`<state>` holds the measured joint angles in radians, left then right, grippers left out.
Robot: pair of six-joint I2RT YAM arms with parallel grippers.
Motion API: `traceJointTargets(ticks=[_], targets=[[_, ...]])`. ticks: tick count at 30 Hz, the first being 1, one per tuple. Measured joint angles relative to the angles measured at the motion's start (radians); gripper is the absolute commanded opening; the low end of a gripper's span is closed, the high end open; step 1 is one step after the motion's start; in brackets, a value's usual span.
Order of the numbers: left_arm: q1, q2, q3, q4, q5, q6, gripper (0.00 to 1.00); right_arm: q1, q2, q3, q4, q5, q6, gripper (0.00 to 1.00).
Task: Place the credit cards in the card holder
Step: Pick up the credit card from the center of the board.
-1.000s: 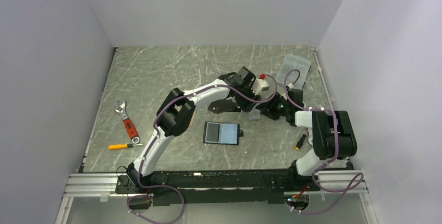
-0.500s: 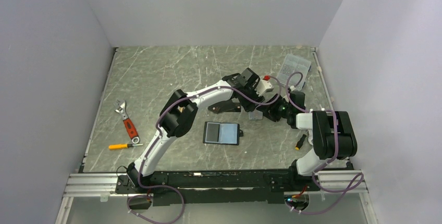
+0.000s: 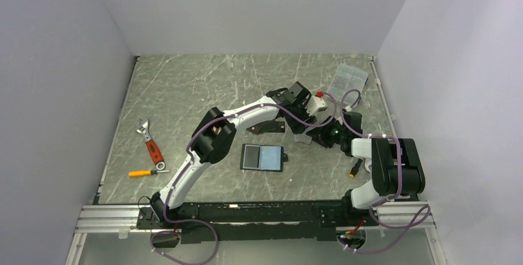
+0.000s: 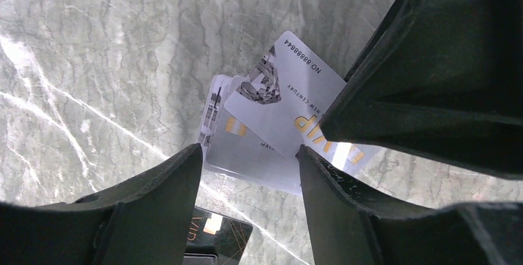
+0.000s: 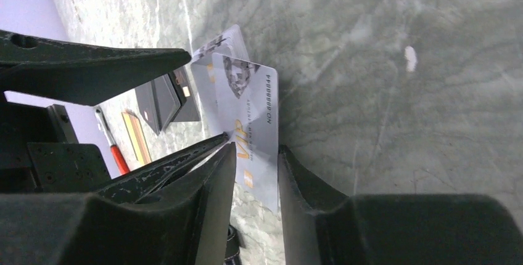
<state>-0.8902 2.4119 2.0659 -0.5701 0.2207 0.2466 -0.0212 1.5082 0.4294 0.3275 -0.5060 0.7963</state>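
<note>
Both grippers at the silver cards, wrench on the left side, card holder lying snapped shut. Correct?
One slip: the card holder lies open, light lining up, not snapped shut; the top external view shows it. The rest stands: the left gripper and the right gripper are at the silver cards, and the wrench is on the left side.

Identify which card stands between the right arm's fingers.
The silver-grey VIP card, numbered along its edge, lying over the other silver card; the black card lies to one side.
</note>
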Motion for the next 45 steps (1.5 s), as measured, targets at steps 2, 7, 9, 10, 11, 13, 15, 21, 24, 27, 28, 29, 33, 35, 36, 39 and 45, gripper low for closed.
traceJointTargets(ticks=[2,7,9,10,11,13,15,21,24,27,28,29,33,35,36,39,45], targets=[[0.0,0.0,0.0,0.0,0.001,0.003,0.68,0.0,-0.001,-0.001,-0.014,0.016,-0.002,0.21],[0.01,-0.011,-0.024,0.01,0.028,0.0,0.71,0.0,-0.001,-0.001,-0.031,0.032,0.003,0.07],[0.018,-0.019,-0.04,0.009,0.045,-0.002,0.71,0.0,-0.002,-0.001,-0.031,0.029,0.008,0.06],[0.02,-0.022,-0.043,0.009,0.048,-0.002,0.71,0.0,-0.004,-0.001,-0.031,0.029,0.009,0.07],[0.024,-0.025,-0.047,0.008,0.051,-0.002,0.7,0.0,-0.006,-0.001,-0.032,0.031,0.009,0.07],[0.028,-0.026,-0.048,0.008,0.051,-0.002,0.69,0.0,-0.014,-0.002,-0.037,0.038,0.011,0.07],[0.029,-0.026,-0.048,0.007,0.046,-0.002,0.69,0.002,-0.03,-0.005,-0.05,0.048,0.013,0.08],[0.03,-0.026,-0.048,0.006,0.031,-0.002,0.68,0.006,-0.074,-0.011,-0.102,0.088,0.019,0.08],[0.03,-0.026,-0.048,0.006,0.025,-0.001,0.67,0.013,-0.102,-0.012,-0.126,0.106,0.02,0.08],[0.029,-0.025,-0.048,0.005,0.018,0.0,0.66,0.015,-0.142,-0.017,-0.157,0.118,0.019,0.07],[0.029,-0.026,-0.048,0.005,0.018,0.0,0.66,0.015,-0.159,-0.018,-0.172,0.124,0.018,0.05],[0.029,-0.026,-0.048,0.005,0.017,0.0,0.66,0.016,-0.176,-0.02,-0.185,0.131,0.016,0.04],[0.03,-0.026,-0.048,0.004,0.018,0.0,0.61,0.016,-0.241,-0.021,-0.237,0.15,0.004,0.0],[0.033,-0.029,-0.048,0.0,0.016,0.002,0.64,0.016,-0.264,-0.021,-0.256,0.158,-0.005,0.0],[0.035,-0.032,-0.048,-0.005,0.015,0.003,0.68,0.016,-0.274,-0.021,-0.265,0.158,-0.009,0.0],[0.053,-0.054,-0.048,-0.037,0.01,0.004,0.8,0.016,-0.293,-0.021,-0.282,0.156,-0.021,0.0],[0.12,-0.18,-0.048,-0.093,0.111,-0.023,0.86,0.016,-0.364,-0.021,-0.291,0.099,-0.052,0.0]])
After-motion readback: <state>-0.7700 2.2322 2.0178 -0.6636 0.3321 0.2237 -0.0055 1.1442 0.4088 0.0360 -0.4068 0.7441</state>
